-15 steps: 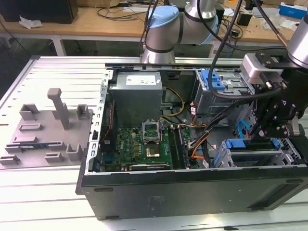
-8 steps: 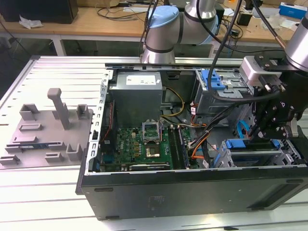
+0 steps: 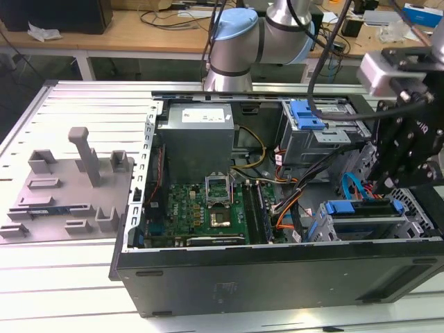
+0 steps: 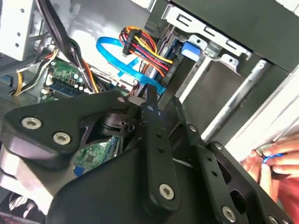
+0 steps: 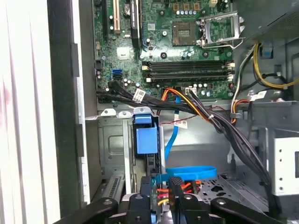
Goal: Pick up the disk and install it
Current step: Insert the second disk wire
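Observation:
The disk (image 3: 364, 223), silver with a bright blue bracket, lies in the drive bay at the front corner of the open computer case (image 3: 277, 274), on the exterior view's right. In the first wrist view the disk (image 5: 145, 138) shows edge-on in its metal slot. My gripper (image 3: 383, 186) hangs just above and to the right of it, apart from it. In both wrist views the black fingers (image 5: 146, 186) stand a little apart, with only cables seen between them. The gripper (image 4: 163, 105) points straight down.
A blue data cable (image 5: 187, 171) and orange-red power wires (image 4: 140, 46) run close under the fingers. The motherboard (image 3: 208, 205), grey power supply (image 3: 198, 139) and upper drive cage (image 3: 322, 132) fill the case. A grey fixture plate (image 3: 69, 187) lies left. A person's hand (image 4: 271, 163) shows beside the case.

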Robot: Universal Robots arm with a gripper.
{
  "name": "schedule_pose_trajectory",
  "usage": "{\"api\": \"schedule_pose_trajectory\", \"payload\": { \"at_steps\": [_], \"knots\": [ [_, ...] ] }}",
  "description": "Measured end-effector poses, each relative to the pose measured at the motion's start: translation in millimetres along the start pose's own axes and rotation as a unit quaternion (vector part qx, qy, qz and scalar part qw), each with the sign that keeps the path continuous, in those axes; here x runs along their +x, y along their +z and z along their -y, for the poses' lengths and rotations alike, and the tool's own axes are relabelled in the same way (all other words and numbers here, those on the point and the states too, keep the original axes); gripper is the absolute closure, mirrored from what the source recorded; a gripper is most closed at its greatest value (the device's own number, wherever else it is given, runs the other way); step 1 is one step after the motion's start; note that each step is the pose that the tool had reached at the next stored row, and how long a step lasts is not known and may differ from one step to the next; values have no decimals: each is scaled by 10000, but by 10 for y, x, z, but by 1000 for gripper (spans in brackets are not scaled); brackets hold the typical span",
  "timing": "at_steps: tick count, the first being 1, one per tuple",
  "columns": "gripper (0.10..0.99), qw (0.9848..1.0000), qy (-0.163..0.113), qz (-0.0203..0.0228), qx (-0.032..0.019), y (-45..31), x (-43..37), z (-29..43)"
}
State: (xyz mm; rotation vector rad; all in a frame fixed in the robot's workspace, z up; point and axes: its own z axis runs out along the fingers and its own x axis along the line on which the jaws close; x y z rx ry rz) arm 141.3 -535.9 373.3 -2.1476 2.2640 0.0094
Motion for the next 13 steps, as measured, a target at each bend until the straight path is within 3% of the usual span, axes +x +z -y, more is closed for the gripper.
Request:
{"api": "schedule_pose_trajectory", "payload": {
  "at_steps": [2,3,4,13],
  "knots": [
    [804,10000,0,1,0,-66,-5,1],
    [937,10000,0,0,0,-67,-4,1],
    [980,10000,0,-2,0,-68,-4,1],
    [980,10000,-1,-8,0,-68,-5,1]
  ]
}}
